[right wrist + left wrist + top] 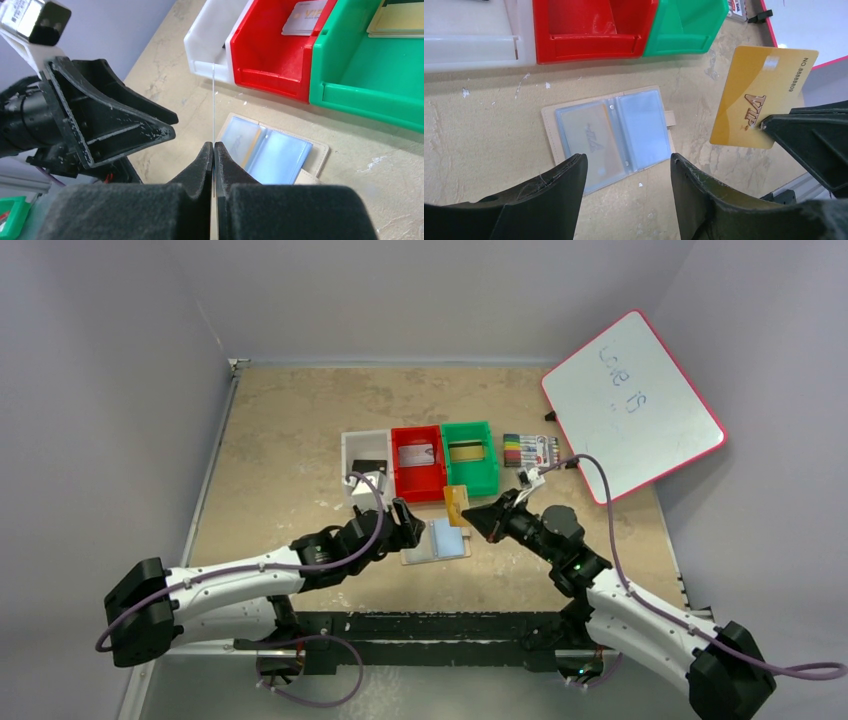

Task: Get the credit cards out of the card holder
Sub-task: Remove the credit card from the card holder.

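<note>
The card holder [437, 540] lies spread open and flat on the table [280, 440], just below the middle of the overhead frame, with its two light-blue pockets facing up. In the left wrist view, a card with a faint logo shows through the pocket on the left of the frame.

The left gripper [629, 180] stands over the holder's left edge with its jaws spread apart and nothing between them. Its fingers [559, 190] do not touch the holder.

The right gripper [213, 147] is clenched on a gold card [764, 97], pinching its lower corner. The card is held upright in the air over the holder's far right corner.

A white bin [365, 462], a red bin [418, 462] and a green bin [470, 455] sit side by side above the holder. A silver card [305, 17] lies in the red bin. A marker pack [530, 450] and a whiteboard [632, 405] lie further right.
</note>
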Action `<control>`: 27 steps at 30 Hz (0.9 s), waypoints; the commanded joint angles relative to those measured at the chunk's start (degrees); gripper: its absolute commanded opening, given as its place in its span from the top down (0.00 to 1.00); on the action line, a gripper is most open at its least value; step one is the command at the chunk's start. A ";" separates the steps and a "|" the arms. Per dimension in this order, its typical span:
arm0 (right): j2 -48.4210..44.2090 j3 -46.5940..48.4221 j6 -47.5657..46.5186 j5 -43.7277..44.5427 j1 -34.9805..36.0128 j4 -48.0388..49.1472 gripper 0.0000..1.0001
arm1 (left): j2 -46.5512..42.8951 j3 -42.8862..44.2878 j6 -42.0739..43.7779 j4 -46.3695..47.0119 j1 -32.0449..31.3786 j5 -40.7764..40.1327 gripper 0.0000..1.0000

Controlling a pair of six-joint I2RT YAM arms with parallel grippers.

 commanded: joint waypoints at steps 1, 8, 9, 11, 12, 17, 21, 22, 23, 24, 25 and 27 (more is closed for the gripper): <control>-0.28 1.76 -4.93 -2.07 -0.12 1.03 1.00 | -2.88 2.10 2.57 -0.72 0.75 -0.43 0.38; 1.02 5.39 -16.19 -5.68 -0.11 -2.02 1.00 | -5.46 2.18 4.06 -2.66 1.39 -3.23 0.38; 1.45 6.12 -18.21 -7.35 -0.12 -2.51 1.00 | -5.63 2.20 5.02 -2.42 1.33 -3.32 0.38; 2.27 7.77 -22.38 -10.27 -0.08 -4.17 1.00 | -6.17 2.24 7.52 -1.91 1.37 -3.59 0.39; 2.58 8.59 -24.69 -11.75 -0.10 -5.18 1.00 | -6.59 2.13 8.94 -1.63 1.31 -3.61 0.39; 3.89 12.32 -33.42 -16.17 -0.11 -11.13 1.00 | -11.75 2.22 15.35 -1.24 1.24 -2.63 0.40; 4.38 16.41 -29.02 -17.40 -0.12 -13.91 1.00 | -17.34 2.41 20.88 -2.20 1.22 -0.70 0.39; 4.65 17.80 -29.05 -18.41 -0.08 -15.16 1.00 | -18.77 2.46 22.36 -2.21 1.24 -0.40 0.39; 5.07 18.71 -29.41 -19.90 -0.11 -15.42 1.00 | -20.22 2.39 23.85 -1.75 1.29 0.67 0.39; 5.74 19.19 -29.56 -21.39 -0.11 -15.46 1.00 | -21.49 2.22 25.36 -1.00 1.23 1.48 0.39; 6.35 19.57 -29.85 -22.49 -0.11 -15.47 1.00 | -22.25 2.15 26.99 -0.19 1.29 3.57 0.38; 7.89 20.58 -30.20 -23.46 -0.11 -16.29 1.00 | -22.54 2.96 29.74 0.79 1.22 7.14 0.38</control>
